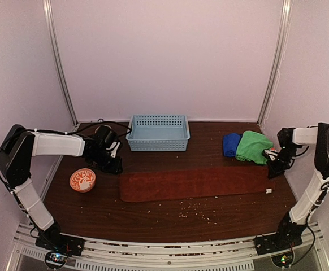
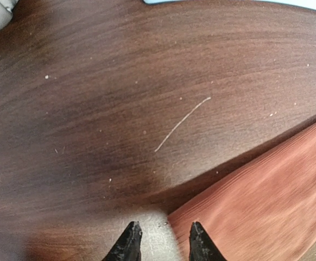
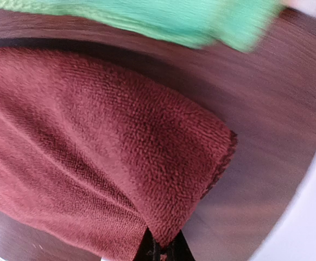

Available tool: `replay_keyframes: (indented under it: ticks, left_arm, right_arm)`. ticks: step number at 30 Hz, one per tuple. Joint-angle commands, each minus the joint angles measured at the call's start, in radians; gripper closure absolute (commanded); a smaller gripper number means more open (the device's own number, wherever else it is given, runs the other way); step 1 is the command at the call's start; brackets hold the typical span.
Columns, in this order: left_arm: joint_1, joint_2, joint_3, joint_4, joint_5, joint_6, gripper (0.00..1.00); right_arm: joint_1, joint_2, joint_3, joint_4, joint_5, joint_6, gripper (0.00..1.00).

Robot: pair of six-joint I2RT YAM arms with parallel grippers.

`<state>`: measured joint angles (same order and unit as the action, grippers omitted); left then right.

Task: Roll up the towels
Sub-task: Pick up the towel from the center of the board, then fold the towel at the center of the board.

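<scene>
A long rust-red towel (image 1: 193, 183) lies flat across the middle of the table. My right gripper (image 3: 163, 251) is shut on its right end, and the pinched corner (image 3: 163, 163) is raised off the wood. My left gripper (image 1: 112, 164) hovers at the towel's left end with its jaws open. One fingertip (image 2: 197, 239) is over the red cloth (image 2: 266, 201) and the other is over bare table. A green towel (image 1: 254, 147) and a blue towel (image 1: 231, 144) sit bunched at the back right. The green towel (image 3: 147, 16) lies just beyond the held corner.
A light blue lattice basket (image 1: 158, 132) stands at the back centre. An orange-and-white patterned bowl (image 1: 82, 180) sits at the left, near my left arm. Crumbs (image 1: 195, 212) dot the wood in front of the red towel. White walls close in both sides.
</scene>
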<state>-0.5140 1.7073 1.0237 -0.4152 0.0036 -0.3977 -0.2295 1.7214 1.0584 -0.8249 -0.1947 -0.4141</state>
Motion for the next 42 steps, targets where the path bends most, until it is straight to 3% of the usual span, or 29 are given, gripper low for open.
replay_keyframes:
  ticks: [1, 6, 15, 24, 37, 42]
  left_arm:
    - [0.002, 0.009, -0.001, -0.006, 0.016, 0.013, 0.7]
    - [0.002, 0.025, 0.007, -0.006, 0.031, 0.014, 0.7]
    - [0.002, 0.048, 0.018, -0.048, 0.018, 0.013, 0.7]
    - [0.002, 0.061, -0.006, -0.093, -0.021, -0.012, 0.7]
    - [0.002, 0.08, 0.018, -0.214, -0.067, -0.066, 0.7]
    - [0.0, 0.044, -0.02, -0.177, -0.007, -0.086, 0.73]
  right_arm:
    - [-0.075, -0.083, 0.096, -0.138, -0.001, -0.088, 1.0]
    - [-0.047, -0.125, 0.184, -0.259, -0.183, -0.14, 1.0]
    - [0.168, -0.12, 0.195, -0.301, -0.325, -0.109, 1.0]
    - [0.358, -0.056, 0.317, -0.396, -0.498, -0.101, 1.0]
    - [0.59, -0.015, 0.319, -0.224, -0.598, 0.204, 1.0]
    - [0.671, -0.001, 0.298, -0.051, -0.654, 0.355, 1.0]
